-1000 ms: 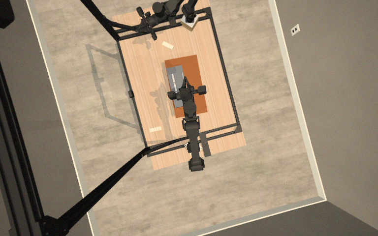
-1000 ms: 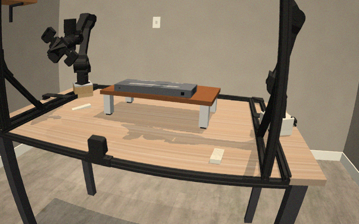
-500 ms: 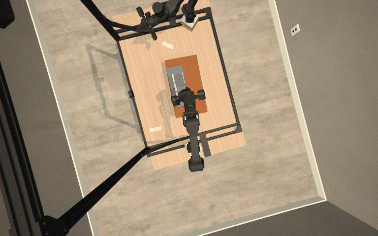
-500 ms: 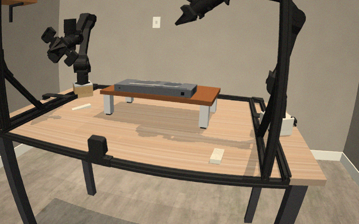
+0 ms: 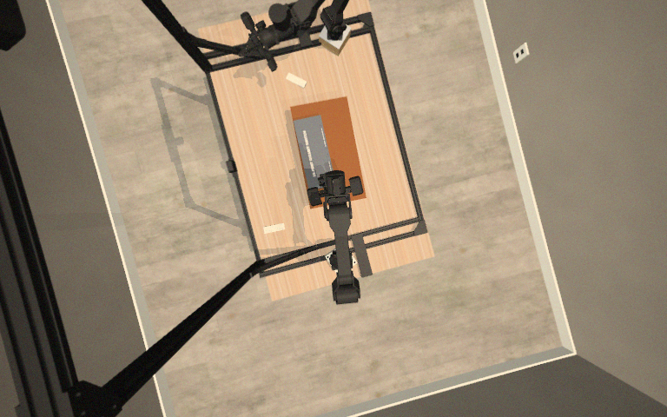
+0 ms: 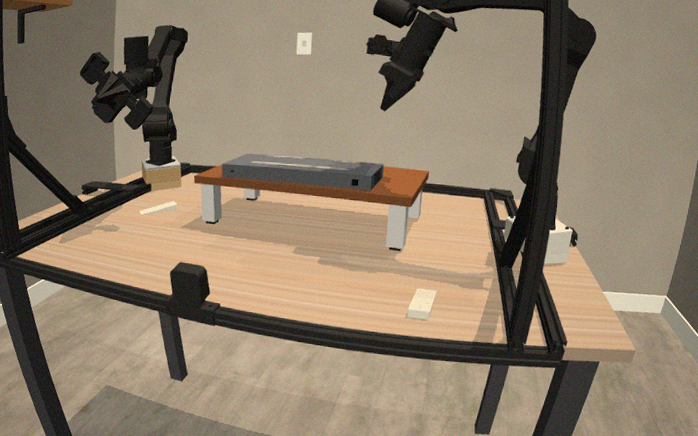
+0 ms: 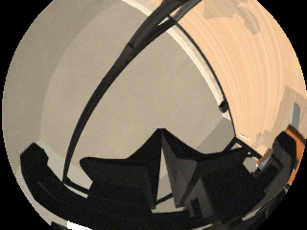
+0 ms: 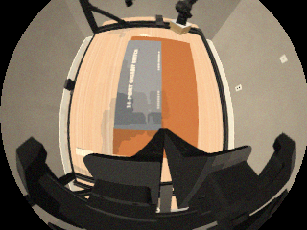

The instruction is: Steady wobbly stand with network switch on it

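The brown stand [image 5: 344,132] [image 6: 405,180] [image 8: 181,86] has pale legs with small black feet; I cannot tell which foot is off the table. The grey network switch [image 5: 313,147] [image 6: 302,174] [image 8: 149,72] lies on it, along one long side. One cream wedge [image 5: 295,80] [image 6: 158,207] lies beyond the stand's end towards the left arm. Another wedge [image 5: 274,228] [image 6: 422,303] [image 8: 82,151] lies near the right arm's side. My right gripper [image 6: 384,107] [image 8: 163,132] is shut and empty, pointing down high above the stand. My left gripper [image 7: 160,131] is shut and empty, raised near its base, away from the wedges.
A black frame [image 5: 399,122] [image 6: 353,341] runs round the table [image 5: 255,147] [image 6: 277,290], with uprights at the corners. A small black box [image 6: 189,284] stands on the frame's long side. The right arm's shadow falls beside the stand.
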You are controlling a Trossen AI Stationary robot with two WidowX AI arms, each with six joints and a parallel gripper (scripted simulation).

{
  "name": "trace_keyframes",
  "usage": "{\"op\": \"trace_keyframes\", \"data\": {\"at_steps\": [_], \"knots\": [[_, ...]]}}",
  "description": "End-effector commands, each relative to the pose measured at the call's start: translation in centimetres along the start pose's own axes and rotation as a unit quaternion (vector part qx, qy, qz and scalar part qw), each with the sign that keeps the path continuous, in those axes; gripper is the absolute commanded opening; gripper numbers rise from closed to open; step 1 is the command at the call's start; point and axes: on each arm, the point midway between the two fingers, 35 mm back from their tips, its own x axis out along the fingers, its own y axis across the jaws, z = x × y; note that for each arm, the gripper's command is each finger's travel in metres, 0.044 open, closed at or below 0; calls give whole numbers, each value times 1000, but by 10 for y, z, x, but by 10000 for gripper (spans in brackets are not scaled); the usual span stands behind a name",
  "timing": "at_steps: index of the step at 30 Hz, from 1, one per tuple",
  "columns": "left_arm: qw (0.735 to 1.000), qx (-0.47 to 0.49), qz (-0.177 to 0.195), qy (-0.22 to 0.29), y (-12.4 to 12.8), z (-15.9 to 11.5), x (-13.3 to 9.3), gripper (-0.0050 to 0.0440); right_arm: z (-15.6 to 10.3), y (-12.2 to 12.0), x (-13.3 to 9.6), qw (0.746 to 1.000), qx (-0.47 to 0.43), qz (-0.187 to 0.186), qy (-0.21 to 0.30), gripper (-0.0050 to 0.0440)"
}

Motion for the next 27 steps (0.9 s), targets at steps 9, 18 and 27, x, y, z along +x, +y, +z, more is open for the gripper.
{"op": "trace_keyframes", "data": {"at_steps": [9,18,27], "knots": [[1000,0,0,0,0,0,0,0,-107,15,14,979,3,37,201,0],[999,-43,23,26,20,-23,5,0,-107,15,15,977,4,37,209,0],[955,-229,152,111,109,-124,3,0,-107,15,15,977,4,37,209,0]]}}
